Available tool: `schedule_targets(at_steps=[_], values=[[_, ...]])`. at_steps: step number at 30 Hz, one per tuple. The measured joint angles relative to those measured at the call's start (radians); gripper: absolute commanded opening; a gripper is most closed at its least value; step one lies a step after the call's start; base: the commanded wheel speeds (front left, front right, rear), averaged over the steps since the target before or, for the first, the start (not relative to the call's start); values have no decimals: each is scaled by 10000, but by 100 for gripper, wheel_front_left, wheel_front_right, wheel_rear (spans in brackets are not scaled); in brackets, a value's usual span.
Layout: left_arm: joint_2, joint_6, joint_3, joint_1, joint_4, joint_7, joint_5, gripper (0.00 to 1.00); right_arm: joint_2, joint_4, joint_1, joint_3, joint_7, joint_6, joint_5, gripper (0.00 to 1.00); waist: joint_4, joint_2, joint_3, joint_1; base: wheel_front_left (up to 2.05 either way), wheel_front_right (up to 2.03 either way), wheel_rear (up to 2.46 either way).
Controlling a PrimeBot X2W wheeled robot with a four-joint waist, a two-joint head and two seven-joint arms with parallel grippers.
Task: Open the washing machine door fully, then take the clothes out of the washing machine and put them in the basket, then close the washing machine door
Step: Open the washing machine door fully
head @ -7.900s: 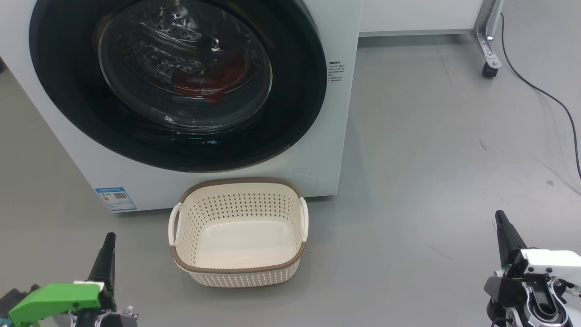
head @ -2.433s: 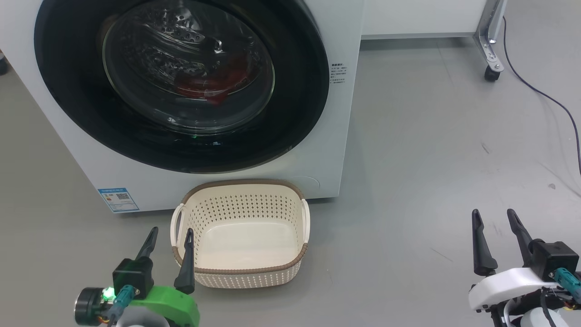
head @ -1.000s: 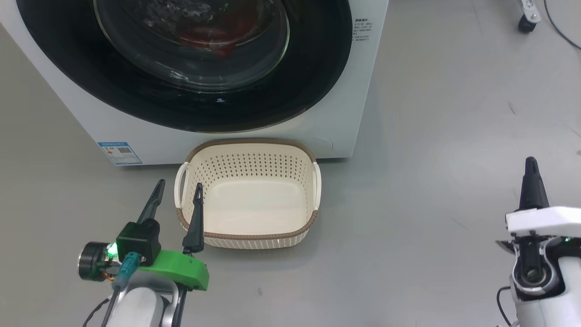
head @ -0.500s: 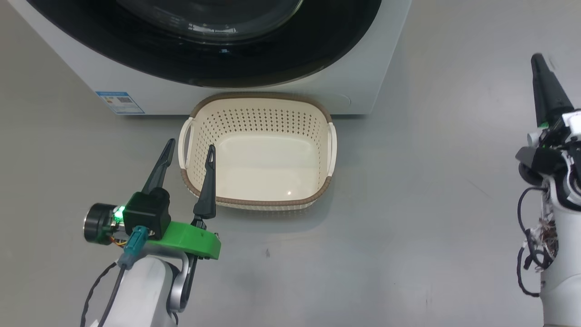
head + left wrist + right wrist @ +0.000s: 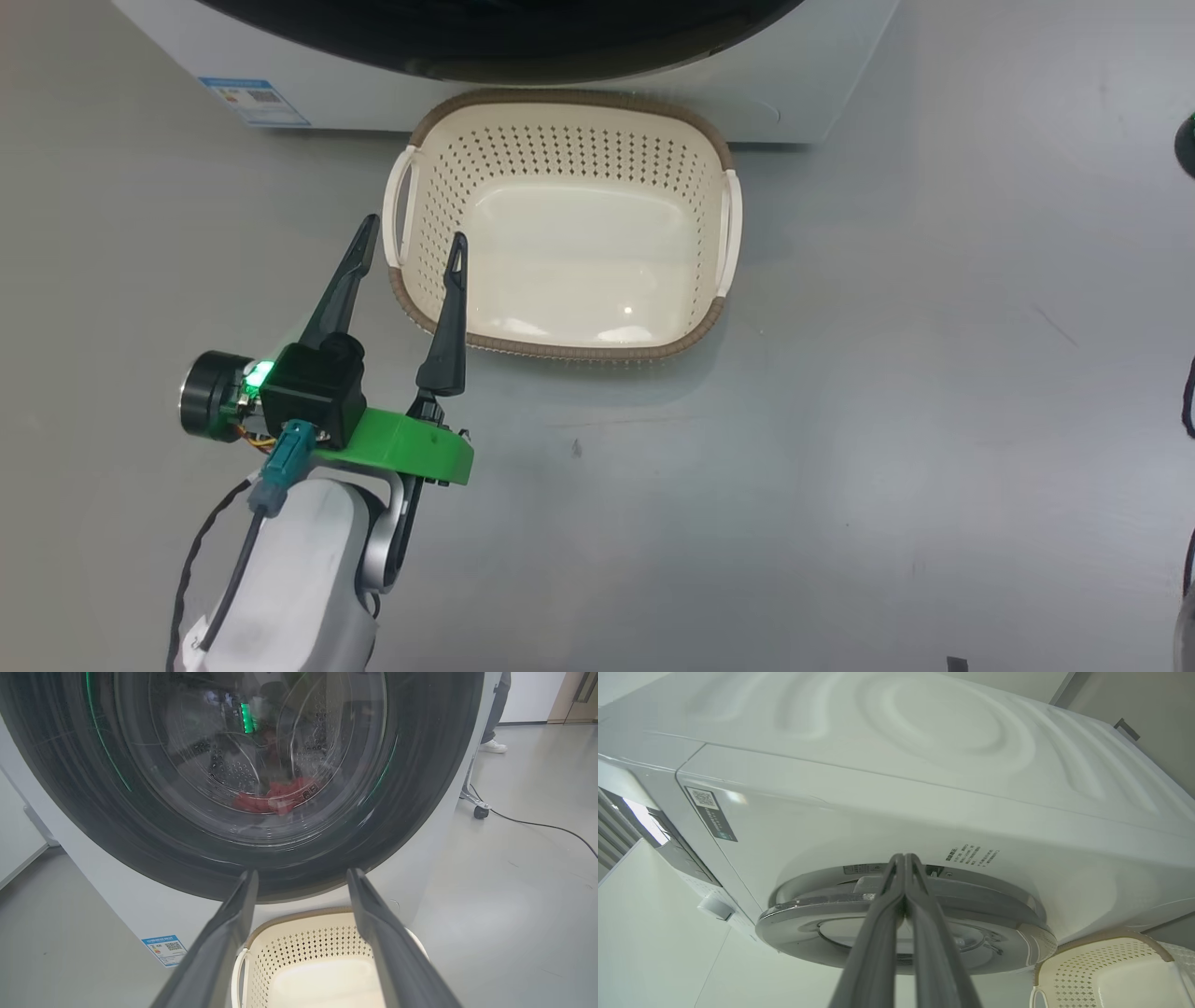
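The washing machine [image 5: 822, 84] stands at the top of the head view, its door [image 5: 504, 37] showing as a black arc. The cream basket [image 5: 569, 224] sits empty on the floor before it. My left gripper [image 5: 413, 231] hangs open over the basket's left handle, holding nothing. In the left wrist view the door [image 5: 140, 826] looks closed, red clothes [image 5: 275, 798] lie behind its glass, and the basket [image 5: 303, 952] shows between my open gripper's [image 5: 301, 872] fingers. My right gripper [image 5: 903, 858] is shut and empty, tips at the door's [image 5: 831, 924] rim, seen edge-on; contact is unclear.
A blue label sticker [image 5: 254, 101] marks the washer's lower left corner. To the washer's right stand a caster wheel [image 5: 481, 811], a black cable [image 5: 537, 826] on the floor and a person's shoe [image 5: 493, 745]. Grey floor spreads right of the basket.
The head camera has tilted down, so washer and basket slid up the picture. The right gripper, shut, rose out of the head view toward the door. The left gripper has opened by the basket.
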Motion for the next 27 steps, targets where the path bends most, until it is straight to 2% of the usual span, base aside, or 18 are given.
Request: schedule_targets(at_steps=[4,9,27], values=[[-36,-25,-119,-197,-36,0,0,100,-282,100,-574,322,485,-190,-2,0,172,0,341,0,0,0,0],[-67,-38,-274,-367,-38,0,0,100,-332,276,-1274,825,1011,-430,-48,0,407,0,700,0,0,0,0],[-121,-102,-748,-702,-155,0,-422,100,-583,1204,-3176,1384,1662,-775,-328,0,1287,0,1326,-1,0,0,0]])
